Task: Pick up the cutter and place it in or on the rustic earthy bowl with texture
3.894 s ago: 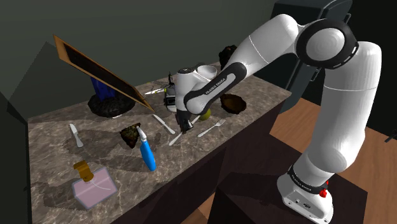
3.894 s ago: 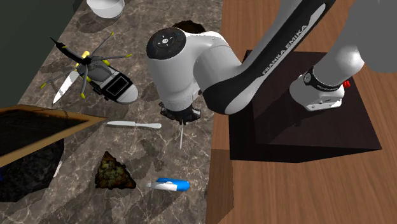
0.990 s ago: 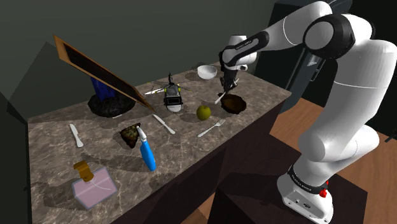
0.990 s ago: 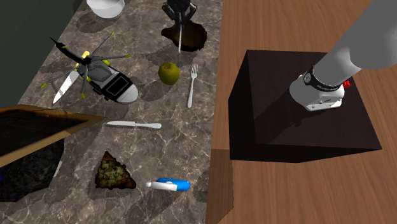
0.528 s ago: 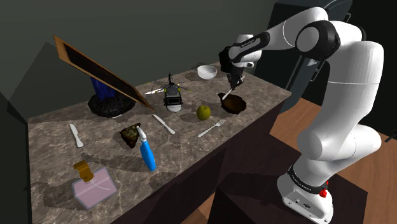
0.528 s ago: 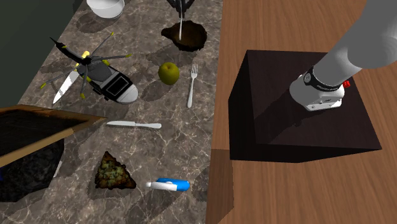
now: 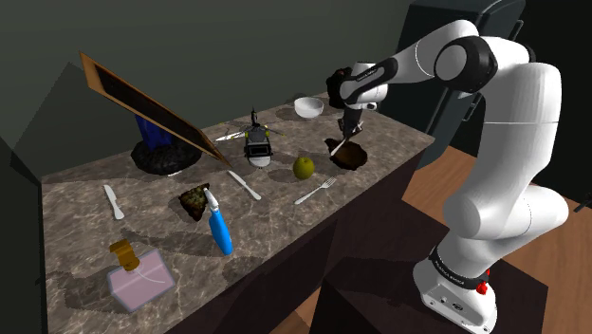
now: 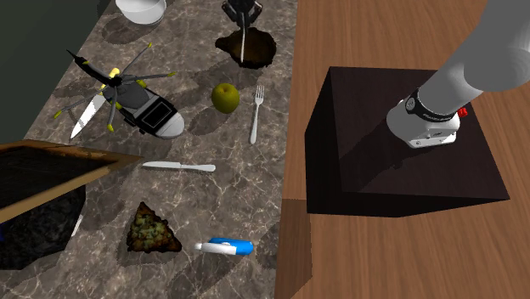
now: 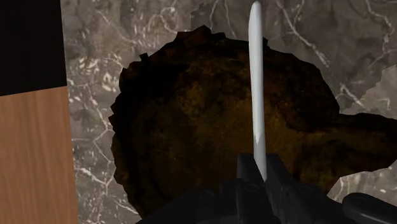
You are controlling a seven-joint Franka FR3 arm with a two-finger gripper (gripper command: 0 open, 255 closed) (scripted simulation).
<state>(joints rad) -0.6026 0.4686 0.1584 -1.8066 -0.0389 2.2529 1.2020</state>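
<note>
pincer (image 9: pixel 259 168) clasps cutter (image 9: pixel 256 76) | blade above dark brown bowl (image 9: pixel 191 127) (ragged rim)

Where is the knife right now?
The knife hangs from the gripper, clasped in its jaws, over the brown bowl, at the second exterior view's top, beyond the green apple.

- No text, label, brand, number or sign can be read on the arm (image 7: pixel 512 142).
- None can be read on the stand (image 8: pixel 357 127) or the countertop (image 8: pixel 212 212) beside it.

Pale white cutter (image 9: pixel 256 83); dark-brown bowl (image 9: pixel 191 140), mottled (ochre patches inside); grey-brown table (image 9: pixel 89 83) veined white, marble-like; yellow-green apple (image 8: pixel 224 97).
</note>
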